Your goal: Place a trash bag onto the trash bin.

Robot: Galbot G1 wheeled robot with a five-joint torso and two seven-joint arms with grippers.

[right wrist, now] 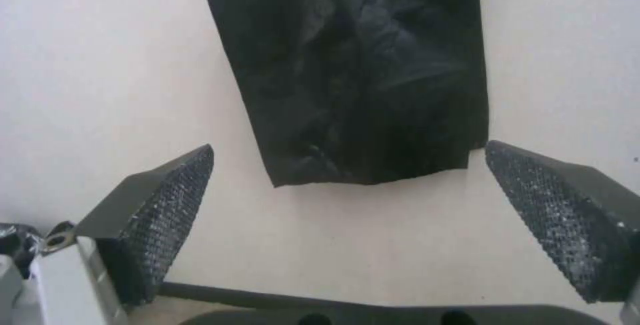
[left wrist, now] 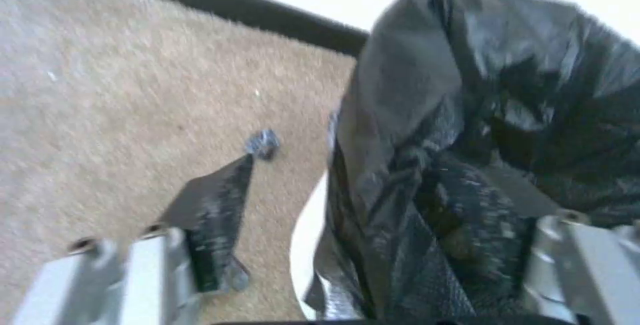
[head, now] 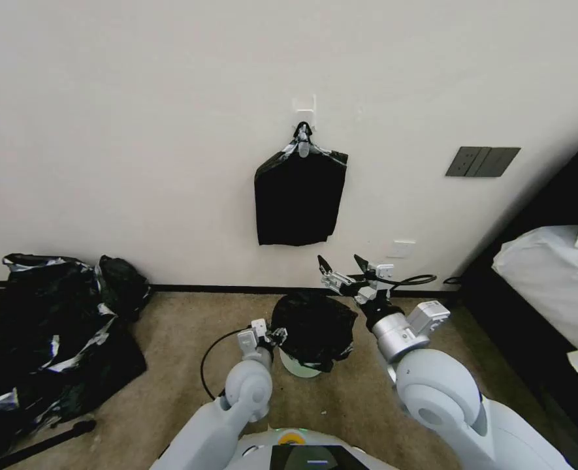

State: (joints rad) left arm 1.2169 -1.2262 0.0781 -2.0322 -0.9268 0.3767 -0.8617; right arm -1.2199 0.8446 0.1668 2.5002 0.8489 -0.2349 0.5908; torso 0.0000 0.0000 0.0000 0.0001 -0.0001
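Observation:
The trash bag (head: 313,325), glossy black and wrinkled, is draped over the top of the trash bin (head: 298,367), whose cream base shows below it on the carpet. My left gripper (head: 273,337) is at the bag's left side, open. In the left wrist view the trash bag (left wrist: 480,90) bulges between the spread fingers of the left gripper (left wrist: 340,170), and a strip of the trash bin (left wrist: 305,245) shows beneath it. My right gripper (head: 343,269) is raised above and behind the bin, open and holding nothing. The right gripper (right wrist: 347,165) faces the wall.
A flat black bundle (head: 300,199) hangs from a clip on the wall; the same bundle (right wrist: 353,65) faces the right wrist. A large black plastic heap (head: 40,339) lies on the floor at left. A bed (head: 550,281) stands at right.

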